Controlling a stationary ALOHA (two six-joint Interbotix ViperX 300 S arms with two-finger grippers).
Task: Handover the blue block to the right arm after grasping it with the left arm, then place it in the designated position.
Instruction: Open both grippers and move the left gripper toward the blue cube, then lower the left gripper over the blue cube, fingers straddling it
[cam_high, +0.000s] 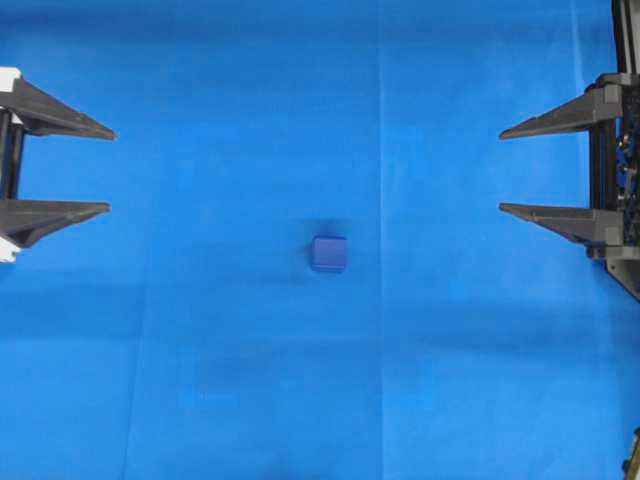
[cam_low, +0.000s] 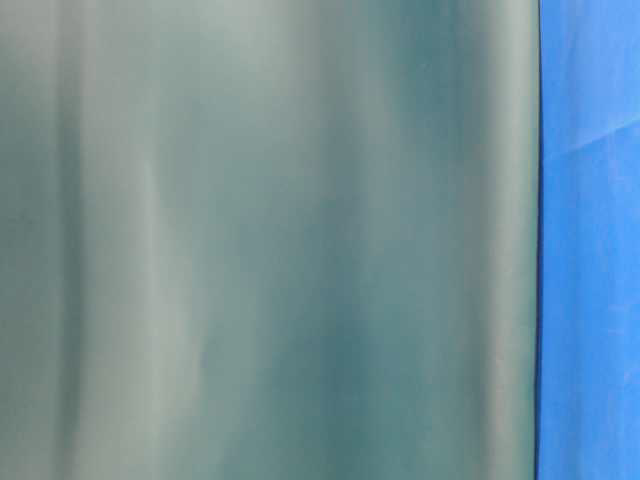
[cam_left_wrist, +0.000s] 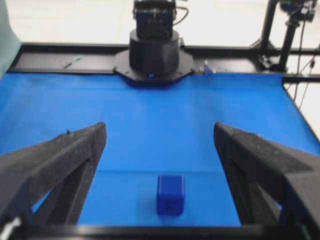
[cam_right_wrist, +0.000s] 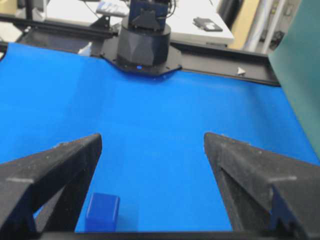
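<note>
In the left wrist view, nearest to us, the left tool (cam_left_wrist: 160, 165) stands with its two dark fingers spread wide and nothing between them. Well beyond and below the fingertips, centred in the gap, the blue block (cam_left_wrist: 170, 194) sits alone on the blue cloth (cam_left_wrist: 150, 125) that covers the desk. It touches neither finger.

The block is a small dark-blue cube with rounded edges, much narrower than the spread of the fingers. We judge it light and rigid, probably smooth plastic or painted wood, so it could slip or twist if pinched on a corner. We would close on two opposite flat side faces, low and centred, leaving part of the cube showing for the second tool at handover.

From overhead, the block lies near the middle of the desk, well apart from both arms. The left tool is at the left edge, the right tool (cam_high: 510, 168) at the right edge, its jaws also wide apart and empty.

Farther off, the base of the opposite arm (cam_left_wrist: 152, 50) stands at the far edge of the cloth. The table-level view is blocked by a blurred grey-green surface (cam_low: 270, 240).
</note>
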